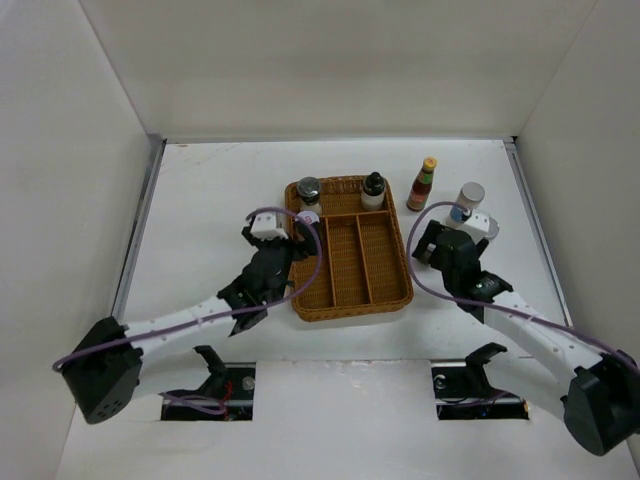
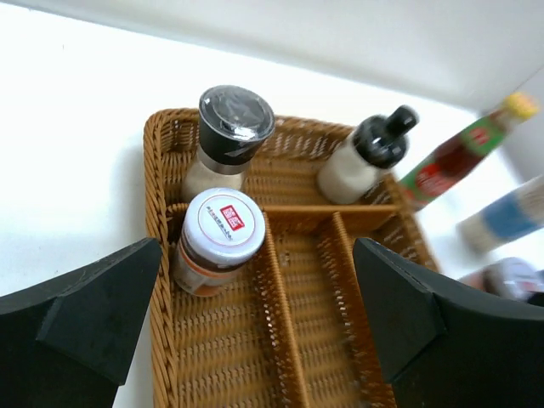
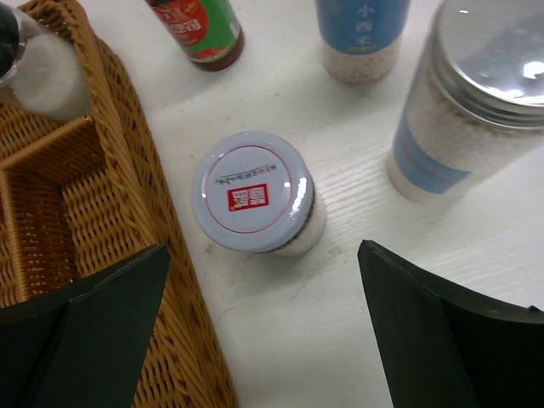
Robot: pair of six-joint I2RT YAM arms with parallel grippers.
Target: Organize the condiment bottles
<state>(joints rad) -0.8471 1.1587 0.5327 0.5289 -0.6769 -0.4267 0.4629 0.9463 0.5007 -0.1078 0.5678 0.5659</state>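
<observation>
The brown wicker tray (image 1: 385,290) holds a grey-capped shaker (image 1: 309,189), a black-capped bottle (image 1: 373,188) and a red-white-lidded jar (image 1: 308,217) in its left compartment. In the left wrist view the jar (image 2: 219,238) stands just ahead of my open, empty left gripper (image 2: 255,327), which hovers over the tray (image 1: 295,234). A second lidded jar (image 3: 253,194) stands on the table right of the tray, just ahead of my open right gripper (image 3: 263,331). The slim red bottle (image 1: 423,183) and two blue-labelled white bottles (image 1: 467,200) (image 1: 486,228) stand on the table beyond.
The tray's middle and right compartments (image 1: 365,255) hold nothing. The tray's right rim (image 3: 127,170) runs close beside the second jar. White walls enclose the table on the left, back and right.
</observation>
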